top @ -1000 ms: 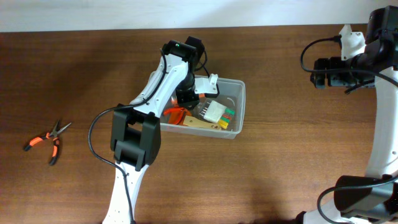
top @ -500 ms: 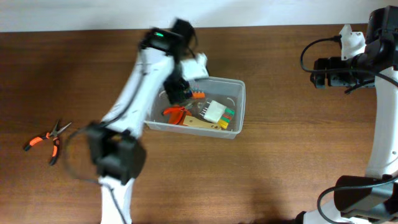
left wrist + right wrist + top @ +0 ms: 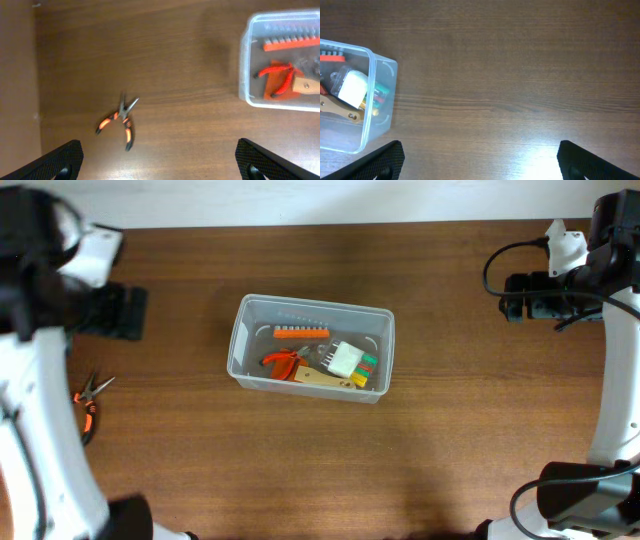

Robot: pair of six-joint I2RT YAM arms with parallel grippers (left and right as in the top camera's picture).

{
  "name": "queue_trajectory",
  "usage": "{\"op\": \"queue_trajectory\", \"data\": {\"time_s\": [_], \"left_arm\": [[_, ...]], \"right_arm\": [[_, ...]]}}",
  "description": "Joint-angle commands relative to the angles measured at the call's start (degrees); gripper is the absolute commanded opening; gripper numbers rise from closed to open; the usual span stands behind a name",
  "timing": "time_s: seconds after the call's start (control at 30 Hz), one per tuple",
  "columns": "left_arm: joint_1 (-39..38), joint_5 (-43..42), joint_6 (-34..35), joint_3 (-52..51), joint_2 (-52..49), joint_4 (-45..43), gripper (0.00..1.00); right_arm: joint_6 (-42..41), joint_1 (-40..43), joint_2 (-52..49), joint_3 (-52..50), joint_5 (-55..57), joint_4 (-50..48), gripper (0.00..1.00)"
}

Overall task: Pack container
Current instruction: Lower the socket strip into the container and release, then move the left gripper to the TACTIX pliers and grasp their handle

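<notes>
Near left, we see pliers (image 3: 120,121) lying loose on the worktop (image 3: 450,460), likely the next item. At centre, the container (image 3: 236,345), part filled. Farther back, left tool (image 3: 159,152) and right tool (image 3: 480,152) gape wide, empty; the left must descend and align.

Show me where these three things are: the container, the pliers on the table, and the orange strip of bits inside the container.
container (image 3: 236,352): overhead view, on its left wall.
pliers (image 3: 122,117): left wrist view, on the pivot above the handles.
orange strip of bits (image 3: 301,333): overhead view, on the middle of the strip.
</notes>
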State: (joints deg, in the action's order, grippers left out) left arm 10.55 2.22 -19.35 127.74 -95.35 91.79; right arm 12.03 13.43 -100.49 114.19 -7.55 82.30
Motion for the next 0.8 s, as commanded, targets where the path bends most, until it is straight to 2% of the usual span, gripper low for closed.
{"op": "queue_trajectory", "data": {"time_s": [0.0,0.2,0.33,0.47,0.77], "left_arm": [[4.96,-0.9,5.01,-7.67,11.32,-1.44,0.99],[11.21,-0.92,5.01,-29.83,26.45,-10.69,0.99],[15.96,-0.94,4.98,-47.1,30.42,-20.22,0.99],[19.91,-1.01,5.01,-54.64,25.51,-26.12,0.99],[24.94,-1.11,3.04,-54.8,7.85,-30.93,0.99]], "right_arm": [[-0.13,0.15,-0.28,-0.17,0.46,-0.17,0.99],[-0.13,0.15,-0.28,-0.2,0.46,0.04,0.98],[-0.13,0.15,-0.28,-0.2,0.46,0.48,0.98],[-0.13,0.13,-0.28,-0.2,0.46,0.5,0.99],[-0.13,0.15,-0.28,-0.2,0.44,0.63,0.98]]}}
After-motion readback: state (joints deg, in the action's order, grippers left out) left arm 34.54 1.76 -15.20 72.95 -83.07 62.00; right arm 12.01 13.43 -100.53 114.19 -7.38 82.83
